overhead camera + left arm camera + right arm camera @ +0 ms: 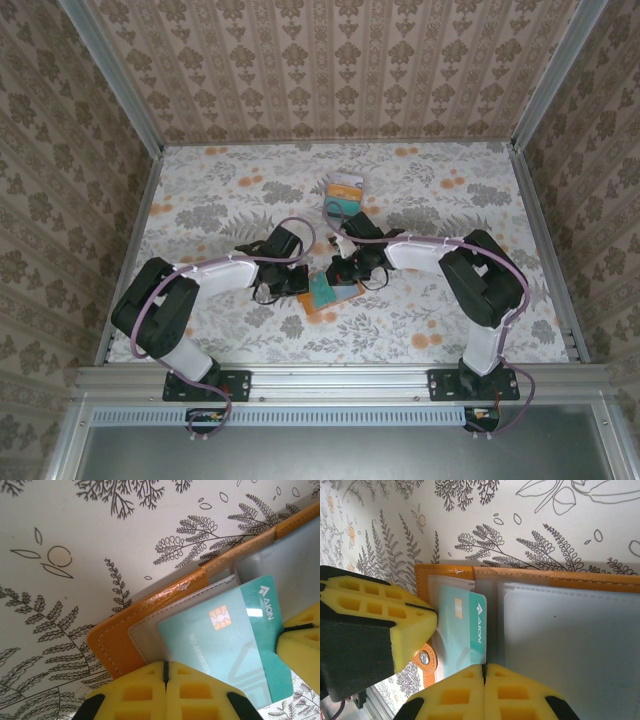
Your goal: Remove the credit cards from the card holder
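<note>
Floral-print table (200, 210), boxed in by patterned walls (330, 60). Bolted at its near edge, left arm (215, 272) and right arm (430, 252), both bent inward to meet at centre. Left gripper (165, 675) down at the holder's outer edge, yellow pads (140, 692) pressed flat together; cannot tell whether anything is pinched. Right gripper (484, 677) opposite, likewise closed tight, its seam meeting the teal card's edge; grip on it unclear. Between them, card holder (318, 305) lying open mid-table, orange rim around clear pockets. Tucked partway in one pocket, teal credit card (235, 635), chip up. Farther back, well apart, loose credit cards (344, 186), orange and whitish.
</note>
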You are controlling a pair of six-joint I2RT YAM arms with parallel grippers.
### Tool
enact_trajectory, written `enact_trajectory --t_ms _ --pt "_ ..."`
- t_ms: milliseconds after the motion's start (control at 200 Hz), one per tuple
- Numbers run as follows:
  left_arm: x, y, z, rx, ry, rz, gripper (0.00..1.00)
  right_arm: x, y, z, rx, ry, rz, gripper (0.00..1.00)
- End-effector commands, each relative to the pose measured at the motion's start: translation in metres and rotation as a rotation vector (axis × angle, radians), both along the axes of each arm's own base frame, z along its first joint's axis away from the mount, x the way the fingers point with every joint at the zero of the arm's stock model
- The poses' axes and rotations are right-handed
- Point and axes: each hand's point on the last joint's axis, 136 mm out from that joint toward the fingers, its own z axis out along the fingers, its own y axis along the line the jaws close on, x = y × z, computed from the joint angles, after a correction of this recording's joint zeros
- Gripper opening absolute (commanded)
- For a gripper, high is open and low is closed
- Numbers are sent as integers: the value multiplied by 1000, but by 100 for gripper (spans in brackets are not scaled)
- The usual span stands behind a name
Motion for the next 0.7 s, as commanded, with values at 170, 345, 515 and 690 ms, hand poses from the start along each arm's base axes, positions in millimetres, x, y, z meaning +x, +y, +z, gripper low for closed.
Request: enact_trajectory --t_ms 170,345,515,690 --pt "-14 11 -15 66 44 -28 3 3 -22 -3 -39 -6 -31 0" --pt "-14 10 -14 65 40 -29 3 4 -25 -5 -19 10 -33 0" --pt "-14 9 -14 64 41 -29 0 1 -15 -6 42 40 -32 2" --pt "-14 9 -14 68 42 -31 0 2 -17 -9 35 40 -44 0"
